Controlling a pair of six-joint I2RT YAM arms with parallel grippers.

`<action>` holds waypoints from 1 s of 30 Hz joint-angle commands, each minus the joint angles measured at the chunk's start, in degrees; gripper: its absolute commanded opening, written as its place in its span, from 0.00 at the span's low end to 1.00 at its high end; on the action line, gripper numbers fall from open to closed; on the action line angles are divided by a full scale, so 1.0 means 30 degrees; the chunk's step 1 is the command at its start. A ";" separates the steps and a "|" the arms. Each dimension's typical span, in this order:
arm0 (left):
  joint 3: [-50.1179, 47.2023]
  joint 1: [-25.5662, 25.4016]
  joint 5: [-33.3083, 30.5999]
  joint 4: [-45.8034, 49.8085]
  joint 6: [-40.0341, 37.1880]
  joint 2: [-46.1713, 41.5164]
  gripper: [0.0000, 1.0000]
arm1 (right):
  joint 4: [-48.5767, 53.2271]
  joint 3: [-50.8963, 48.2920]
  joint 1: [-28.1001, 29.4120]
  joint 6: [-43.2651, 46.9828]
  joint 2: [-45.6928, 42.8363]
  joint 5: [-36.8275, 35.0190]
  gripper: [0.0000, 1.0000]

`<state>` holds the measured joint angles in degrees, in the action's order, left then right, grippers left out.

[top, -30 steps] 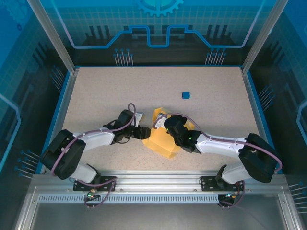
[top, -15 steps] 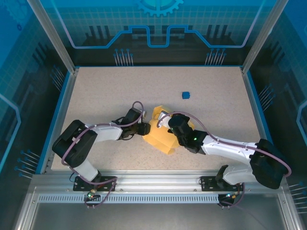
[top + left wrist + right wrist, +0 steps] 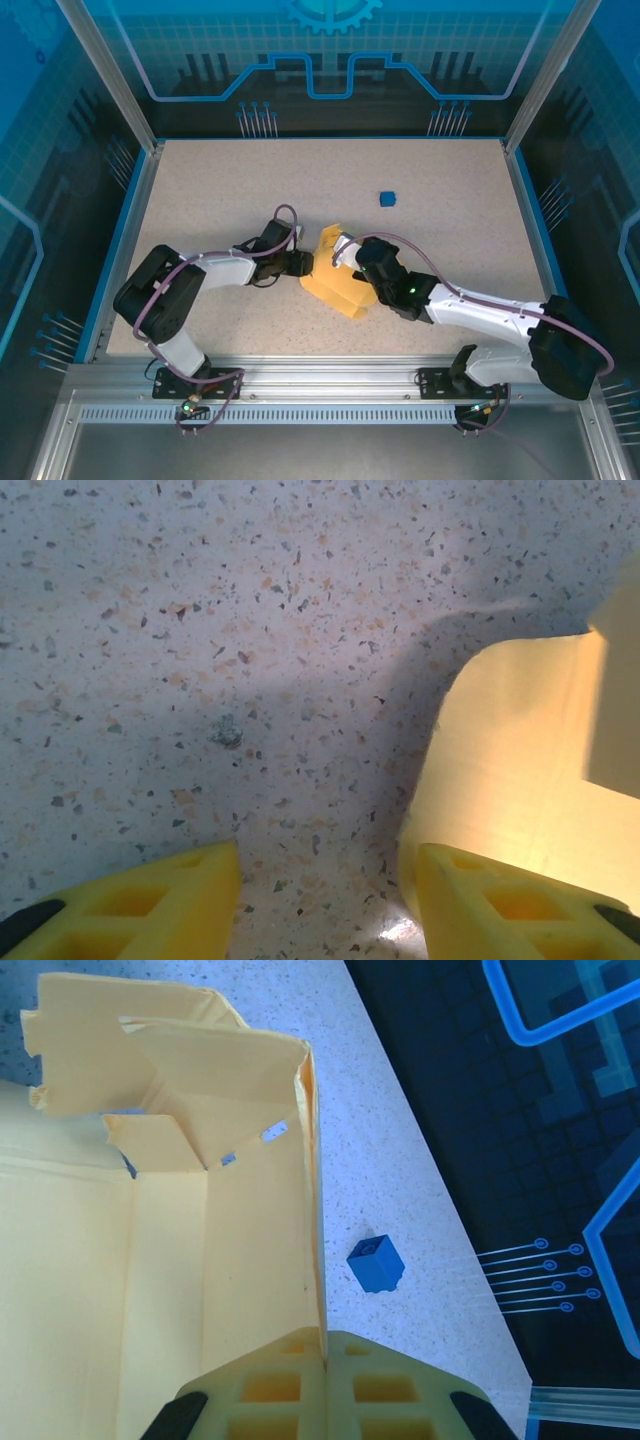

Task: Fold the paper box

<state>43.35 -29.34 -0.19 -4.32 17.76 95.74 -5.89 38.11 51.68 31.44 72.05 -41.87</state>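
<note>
The paper box (image 3: 335,288) is pale yellow card, partly folded, lying in the middle of the table. In the right wrist view its open inside (image 3: 150,1210) faces the camera, with loose flaps at the far end. My right gripper (image 3: 350,262) is shut on the thin edge of one box wall (image 3: 318,1260); the jaws (image 3: 325,1345) meet on the card. My left gripper (image 3: 305,263) is at the box's left edge, low over the table. It stands open (image 3: 328,858) over bare tabletop, its right finger lying against a rounded box flap (image 3: 530,760).
A tiny blue cube (image 3: 388,198) sits toward the back right of the table, close to the box wall in the right wrist view (image 3: 376,1264). A raised blue rim (image 3: 330,138) runs round the speckled tabletop. Open surface lies to the left and behind.
My left gripper has moved lower, up against the box's left edge, and its jaws have narrowed somewhat. The right gripper has barely moved, with the box shifting slightly.
</note>
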 commanded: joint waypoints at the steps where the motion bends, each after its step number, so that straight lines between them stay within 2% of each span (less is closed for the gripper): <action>1: 0.0438 0.0470 0.0329 0.0412 -0.0699 -0.0153 0.53 | 0.0261 0.0066 -0.0221 -0.0437 0.0476 0.0188 0.00; 11: 0.0641 0.1016 0.1816 0.0254 -0.1828 -0.1036 0.54 | 0.0410 0.0275 -0.0370 -0.0609 0.1325 -0.0135 0.00; 17: 0.0593 0.1022 0.4073 -0.0642 -0.3213 -0.1788 0.57 | 0.0432 0.0305 -0.0396 -0.0695 0.1394 -0.0106 0.00; 21: 0.0639 0.0993 0.5460 -0.1286 -0.3923 -0.1737 0.59 | 0.0420 0.0317 -0.0426 -0.0736 0.1343 -0.0108 0.00; 30: 0.1597 0.0485 0.6830 -0.1725 -0.5656 -0.0599 0.60 | 0.0643 0.0443 -0.0501 -0.0838 0.1153 0.0034 0.00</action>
<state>46.17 -27.07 16.80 -8.12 4.51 92.68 -5.48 38.15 50.94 30.59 75.57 -41.91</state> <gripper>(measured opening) 0.600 0.046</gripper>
